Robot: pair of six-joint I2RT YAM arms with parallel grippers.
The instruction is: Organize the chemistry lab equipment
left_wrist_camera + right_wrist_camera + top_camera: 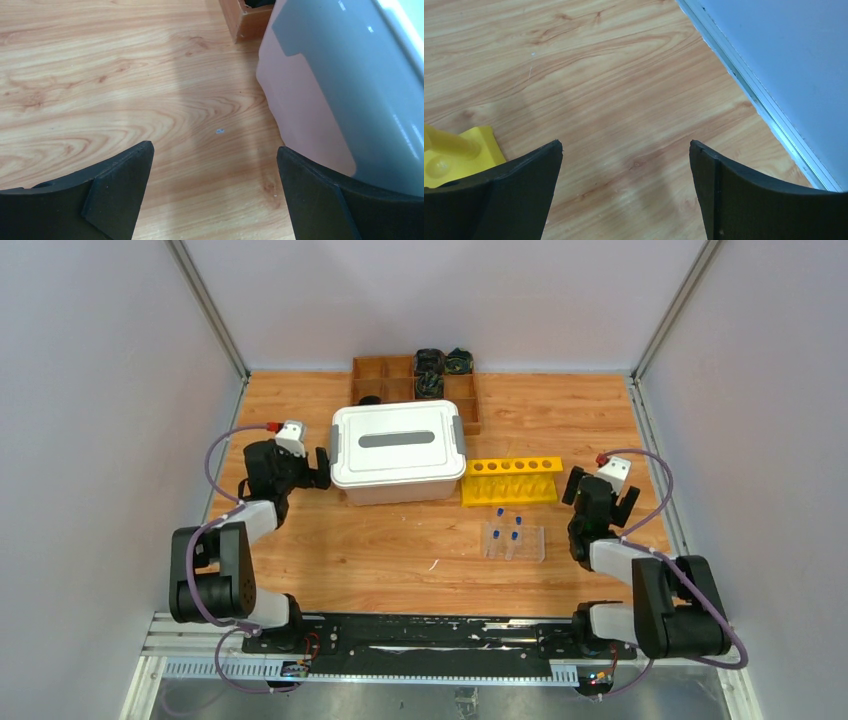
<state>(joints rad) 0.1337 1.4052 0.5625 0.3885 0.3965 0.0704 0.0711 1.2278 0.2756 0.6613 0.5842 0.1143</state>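
Jaws of both arms stand wide apart and grip nothing; between each pair only the wood of the desk [330,550] is seen. The left arm [215,570] holds its jaws just beside the left end of a white box [398,465] with a closed lid. In the left wrist view this box fills the right side and is cut off by the frame, and I cannot tell if the right finger touches it. What is inside the box is hidden. The small tubes with blue caps [507,523] stand in a clear holder [528,550] on the near right part of the desk, just on the near side of a yellow rack [512,480]. Four caps can be counted, but the clear bodies are hard to make out. The right arm [670,605] has its jaws to the right of the rack and the holder, apart from both; its wrist view shows only one corner of the rack, partly behind the left finger. At the far edge a wooden tray [465,405] has dark round things [445,362] in some compartments, too small to name. One more dark thing [370,399] is half hidden behind the box. A tiny white bit [433,565] lies on the desk; what it is I cannot tell.
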